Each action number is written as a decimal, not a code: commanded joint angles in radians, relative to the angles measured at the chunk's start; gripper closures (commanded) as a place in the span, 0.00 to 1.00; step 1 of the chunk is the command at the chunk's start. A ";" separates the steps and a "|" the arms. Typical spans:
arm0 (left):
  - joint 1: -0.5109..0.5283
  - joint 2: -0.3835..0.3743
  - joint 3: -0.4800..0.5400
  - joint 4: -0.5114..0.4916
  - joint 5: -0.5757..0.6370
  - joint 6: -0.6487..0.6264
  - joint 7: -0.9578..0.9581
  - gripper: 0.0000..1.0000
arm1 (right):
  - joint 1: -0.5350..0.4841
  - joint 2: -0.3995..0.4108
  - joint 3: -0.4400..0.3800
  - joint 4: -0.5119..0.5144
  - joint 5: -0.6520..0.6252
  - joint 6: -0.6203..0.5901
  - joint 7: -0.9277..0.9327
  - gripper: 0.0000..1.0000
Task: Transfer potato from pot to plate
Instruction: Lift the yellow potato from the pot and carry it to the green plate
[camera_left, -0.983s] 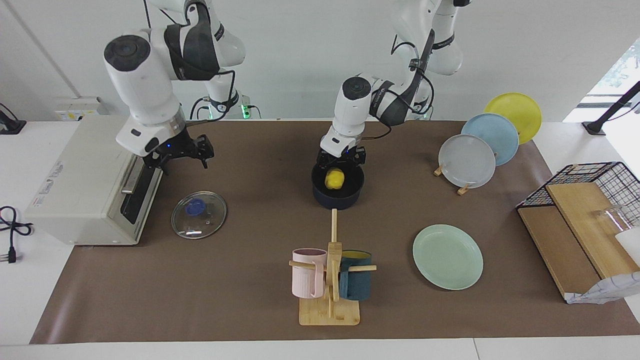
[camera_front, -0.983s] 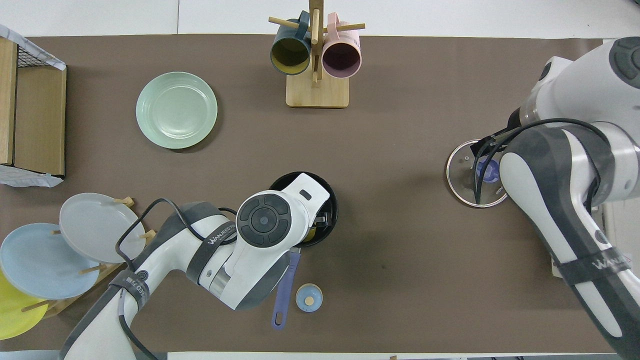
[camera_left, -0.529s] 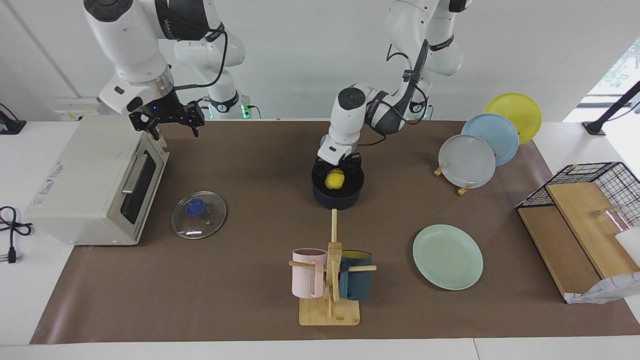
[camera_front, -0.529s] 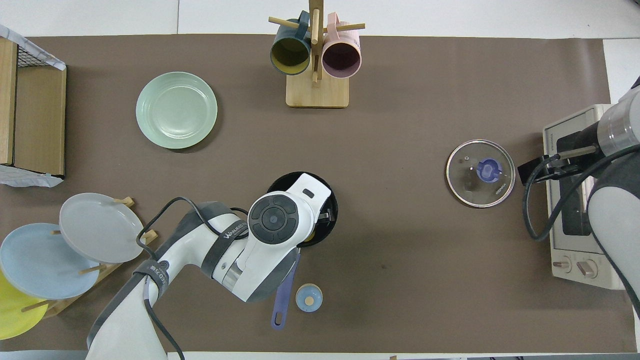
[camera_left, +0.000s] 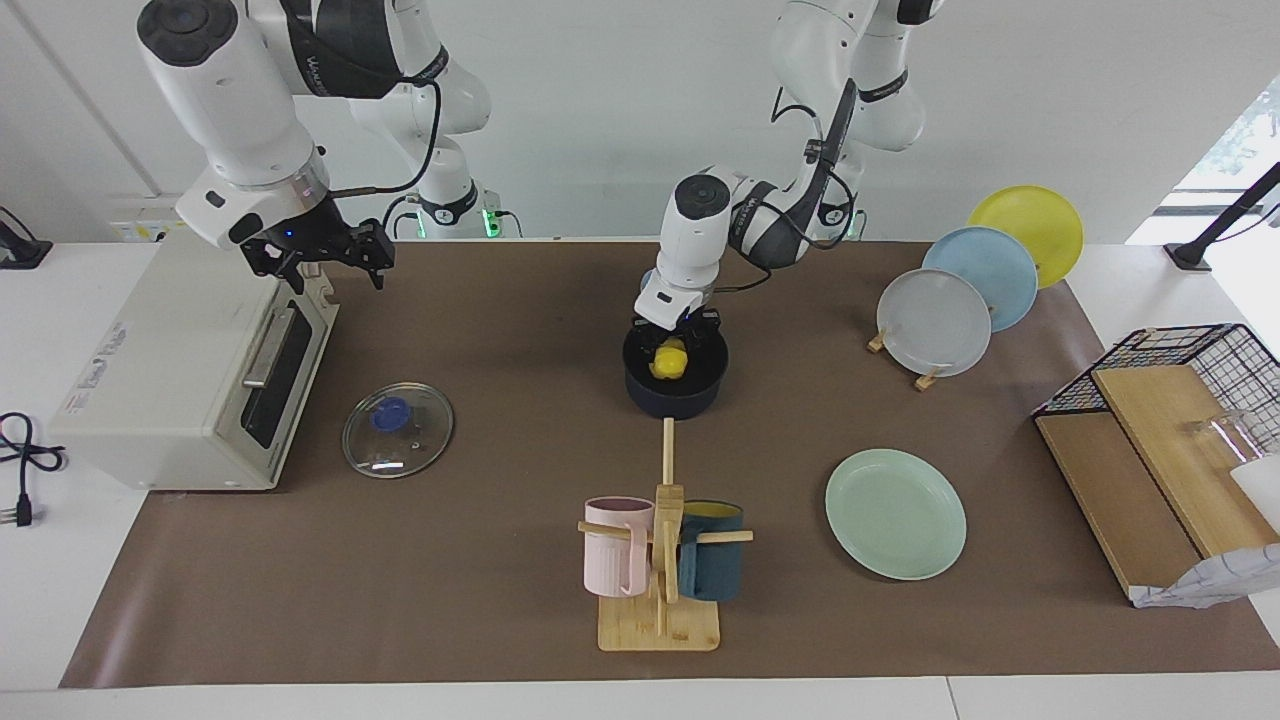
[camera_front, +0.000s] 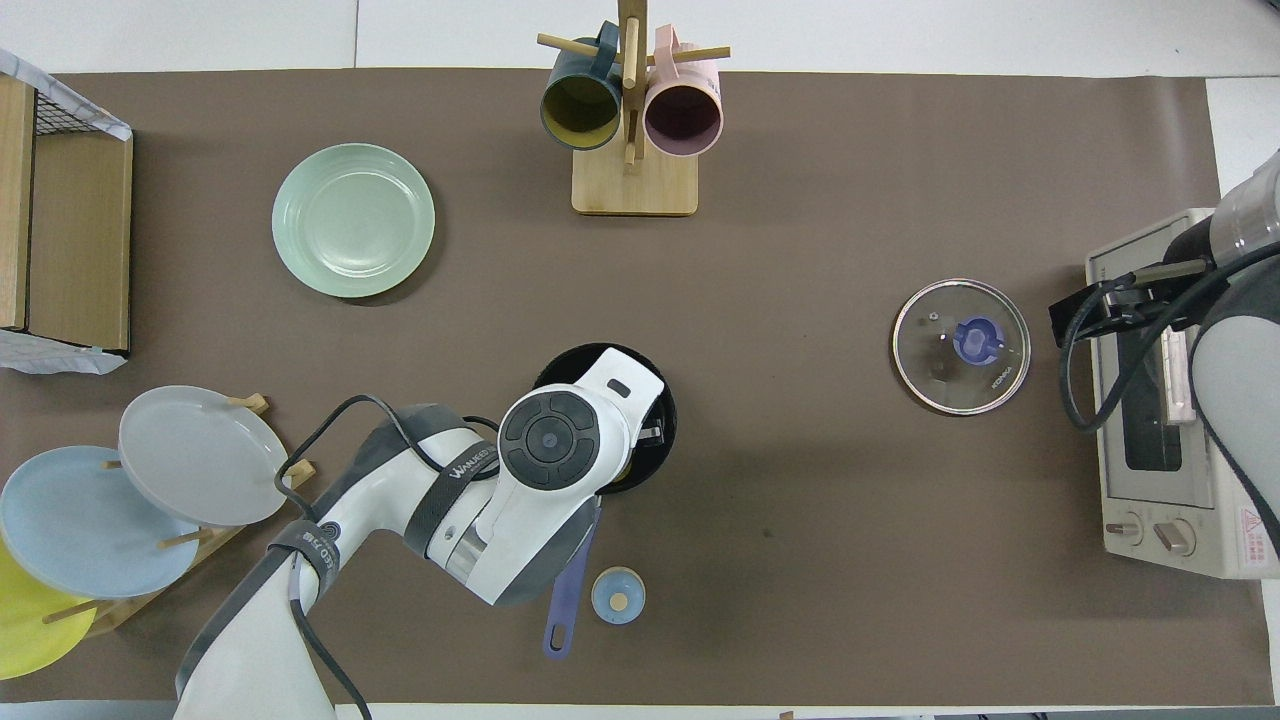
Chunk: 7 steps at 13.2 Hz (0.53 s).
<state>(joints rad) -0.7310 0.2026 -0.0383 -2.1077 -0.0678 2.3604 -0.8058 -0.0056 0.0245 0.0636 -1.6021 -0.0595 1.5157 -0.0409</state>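
Observation:
The yellow potato (camera_left: 668, 360) lies in the dark navy pot (camera_left: 672, 400) at the middle of the table. My left gripper (camera_left: 678, 338) is down in the pot, closed on the potato, with a finger on each side. In the overhead view my left wrist covers most of the pot (camera_front: 660, 395); its blue handle (camera_front: 570, 590) points toward the robots. The mint-green plate (camera_left: 895, 513) (camera_front: 353, 220) lies flat, farther from the robots and toward the left arm's end. My right gripper (camera_left: 315, 258) (camera_front: 1080, 318) is open and empty, raised over the toaster oven's front edge.
A glass lid with a blue knob (camera_left: 398, 430) lies beside the toaster oven (camera_left: 170, 370). A mug tree (camera_left: 662, 560) stands farther out than the pot. Upright plates in a rack (camera_left: 960, 300), a wire basket with boards (camera_left: 1160, 440) and a small blue-and-tan knob (camera_front: 617, 595) are also here.
My right gripper has risen from above the lid and moved over the toaster oven. My left gripper has sunk lower into the pot around the potato.

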 joint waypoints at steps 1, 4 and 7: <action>-0.025 0.008 0.017 -0.002 -0.021 0.008 -0.044 1.00 | -0.002 0.003 0.007 0.021 0.014 -0.017 0.024 0.00; -0.019 -0.015 0.017 0.055 -0.030 -0.080 -0.067 1.00 | -0.008 -0.009 0.005 0.017 0.015 -0.017 0.024 0.00; 0.025 -0.061 0.029 0.162 -0.049 -0.232 -0.058 1.00 | -0.008 -0.014 0.007 0.017 0.015 -0.009 0.015 0.00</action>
<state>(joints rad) -0.7286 0.1853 -0.0281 -2.0116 -0.0948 2.2477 -0.8651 -0.0055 0.0183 0.0656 -1.5907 -0.0595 1.5156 -0.0383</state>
